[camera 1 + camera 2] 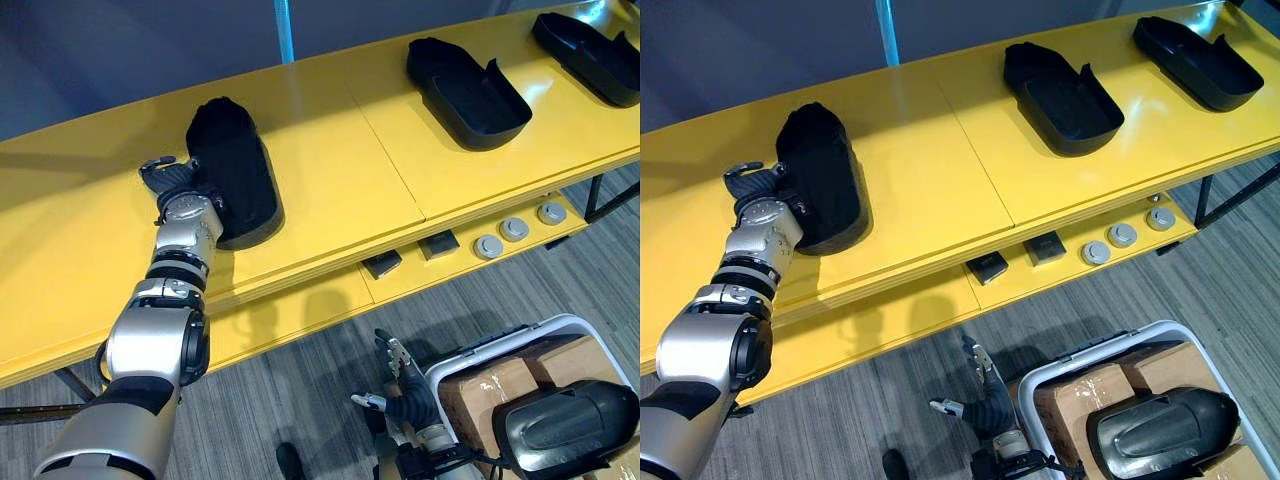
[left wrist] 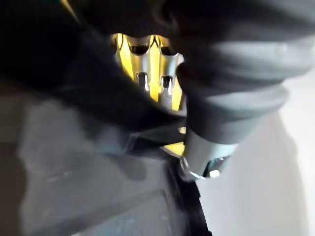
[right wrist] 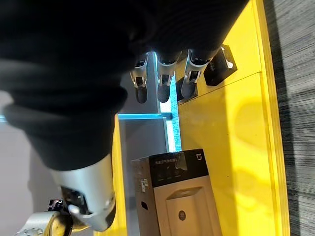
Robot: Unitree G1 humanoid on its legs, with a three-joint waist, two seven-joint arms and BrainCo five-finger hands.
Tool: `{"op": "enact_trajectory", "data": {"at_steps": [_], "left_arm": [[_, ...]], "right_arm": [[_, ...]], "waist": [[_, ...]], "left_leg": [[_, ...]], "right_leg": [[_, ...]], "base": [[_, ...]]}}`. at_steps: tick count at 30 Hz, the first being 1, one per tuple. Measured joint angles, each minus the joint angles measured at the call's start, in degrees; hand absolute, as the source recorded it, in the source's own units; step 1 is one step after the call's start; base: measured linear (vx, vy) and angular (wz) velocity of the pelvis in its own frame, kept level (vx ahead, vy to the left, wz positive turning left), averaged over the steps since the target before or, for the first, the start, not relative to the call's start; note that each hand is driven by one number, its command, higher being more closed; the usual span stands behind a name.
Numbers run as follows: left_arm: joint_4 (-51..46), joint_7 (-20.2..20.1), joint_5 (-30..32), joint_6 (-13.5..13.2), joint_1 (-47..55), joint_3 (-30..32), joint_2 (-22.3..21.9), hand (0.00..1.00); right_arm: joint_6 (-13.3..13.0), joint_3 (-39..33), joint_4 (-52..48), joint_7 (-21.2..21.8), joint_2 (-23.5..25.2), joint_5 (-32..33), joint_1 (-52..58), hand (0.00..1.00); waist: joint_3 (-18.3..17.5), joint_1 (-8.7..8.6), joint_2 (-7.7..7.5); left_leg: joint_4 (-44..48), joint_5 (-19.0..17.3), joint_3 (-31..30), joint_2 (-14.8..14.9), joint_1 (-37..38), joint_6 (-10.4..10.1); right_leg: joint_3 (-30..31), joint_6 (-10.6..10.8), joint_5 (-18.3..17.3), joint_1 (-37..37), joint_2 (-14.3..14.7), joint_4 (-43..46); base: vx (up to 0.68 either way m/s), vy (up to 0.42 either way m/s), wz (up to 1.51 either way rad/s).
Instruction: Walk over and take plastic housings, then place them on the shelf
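Observation:
A black plastic housing (image 1: pixel 238 165) lies on the top board of the yellow shelf (image 1: pixel 330 170), toward its left. My left hand (image 1: pixel 170 183) is at the housing's left edge, its fingers (image 2: pixel 147 73) curled over the board beside it and the thumb (image 2: pixel 202 157) against the dark shell. Two more black housings (image 1: pixel 465 90) (image 1: pixel 590 55) lie open side up further right on the same board. My right hand (image 1: pixel 402 385) hangs low over the floor in front of the shelf, fingers (image 3: pixel 162 83) straight and holding nothing.
A white-rimmed bin (image 1: pixel 560 328) at the lower right holds cardboard boxes (image 1: pixel 480 395) and another black housing (image 1: pixel 570 420). The shelf's lower board carries round silver parts (image 1: pixel 515 228) and small black blocks (image 1: pixel 382 263). Grey carpet lies in front.

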Motion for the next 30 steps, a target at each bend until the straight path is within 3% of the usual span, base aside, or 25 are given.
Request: {"op": "enact_trajectory", "data": {"at_steps": [6,11,18,20,22,24,26,27,30], "left_arm": [[-0.3,-0.1,-1.4,0.1,0.0,-0.3,-0.8,0.0],[-7.0,-0.3,-5.9,-0.4,0.0,-1.3,-3.9,0.0],[-18.8,-1.1,-6.2,-6.5,-0.3,-3.8,-5.3,0.0],[-18.8,-1.3,-6.0,-6.5,-0.3,-4.1,-5.3,0.0],[-18.8,-1.6,-4.8,-6.5,-0.3,-4.2,-4.3,0.0],[-18.8,-0.9,3.9,-5.6,-0.2,-4.1,-2.0,0.0],[-21.2,-0.2,8.4,-4.7,1.0,-4.1,-1.2,0.0],[-28.9,0.1,10.8,-4.7,4.7,-4.3,-1.2,1.0],[-51.6,-0.6,16.0,-8.1,21.0,-4.9,-3.1,1.0]], "right_arm": [[0.0,0.0,0.3,0.0,0.0,0.1,0.0,0.0],[0.1,0.0,2.2,-0.4,0.2,0.1,-0.1,0.0],[0.1,-0.6,2.3,0.4,0.2,0.8,-0.2,0.0],[0.1,-0.6,2.3,0.7,0.2,1.9,-0.1,0.0],[0.1,-0.6,2.3,1.3,0.2,2.1,-0.2,0.0],[0.1,-0.9,2.3,2.2,0.2,2.1,-0.2,0.0],[0.0,-1.2,2.5,2.6,0.2,2.0,-0.2,0.0],[-0.1,-1.7,2.6,2.6,0.3,1.9,-0.1,0.0],[-0.2,-3.9,4.5,2.5,1.0,1.3,0.3,0.0]], "waist": [[0.0,-0.12,0.0],[0.0,-0.09,-0.05],[-1.0,-0.38,-0.85],[-1.6,-0.35,-1.03],[-2.9,0.0,-1.3],[-3.8,0.15,-1.59],[-5.1,0.46,-1.58],[-5.9,0.45,-1.63],[-8.4,1.49,-1.39]], "left_leg": [[0.0,0.1,-0.2,0.0,0.4,0.1],[0.0,0.1,-0.9,-0.1,1.0,0.1],[-0.6,0.1,-1.7,-0.1,3.4,0.0],[-0.9,0.2,-2.2,-0.1,4.0,-0.1],[-1.1,0.3,-2.4,0.0,4.1,-0.2],[-1.6,0.5,-2.8,0.0,5.7,-0.2],[-1.7,0.6,-3.2,-0.1,5.7,0.0],[-1.8,0.7,-3.7,-0.1,5.8,0.1],[-2.6,1.0,-4.7,-0.3,7.3,0.0]], "right_leg": [[-0.3,0.0,0.0,0.6,-0.1,0.0],[-1.3,0.0,0.0,1.5,-0.3,-0.1],[-2.1,0.0,0.0,4.4,-0.3,-0.7],[-2.8,0.0,0.0,5.4,-0.3,-1.1],[-3.0,0.0,0.0,5.6,-0.2,-1.2],[-3.5,0.0,-0.1,7.2,-0.1,-1.3],[-3.7,0.0,-0.2,7.4,-0.2,-1.3],[-4.5,0.1,-0.3,7.8,-0.3,-1.3],[-5.5,0.3,-1.1,9.4,-0.3,-1.3]], "base": [[0.0,0.032,0.03],[-0.01,0.029,0.08],[0.0,0.016,0.04],[0.01,0.017,0.16],[0.02,0.014,0.09],[0.03,0.016,0.07],[0.02,0.018,0.12],[0.03,0.02,0.2],[0.03,0.009,0.2]]}}
